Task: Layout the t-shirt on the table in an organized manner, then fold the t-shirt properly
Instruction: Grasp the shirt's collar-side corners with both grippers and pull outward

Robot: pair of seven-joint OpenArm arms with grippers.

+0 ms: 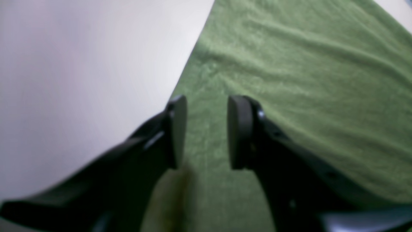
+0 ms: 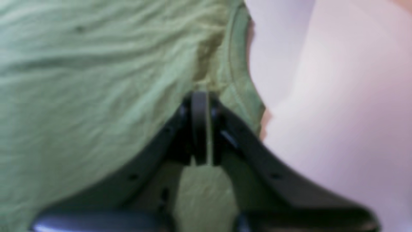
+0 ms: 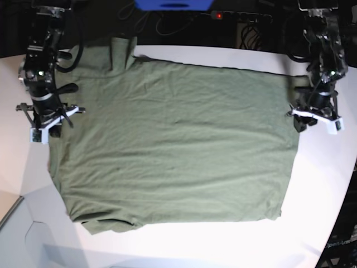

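The olive-green t-shirt [image 3: 178,145] lies spread flat on the white table [image 3: 326,184], lightly wrinkled, with a sleeve folded up at the back left. At the shirt's right side edge in the base view, my left gripper [image 1: 207,132] hovers open; the cloth edge [image 1: 193,64] lies below its fingers and nothing is between them. At the shirt's left side, my right gripper [image 2: 204,129] hovers nearly shut and empty above the cloth.
A blue object [image 3: 173,4] and a power strip with a red light [image 3: 218,15] sit with cables behind the table's far edge. The table's curved edge [image 3: 33,226] runs across the lower left. Bare white tabletop [image 1: 80,64] lies beside the left gripper.
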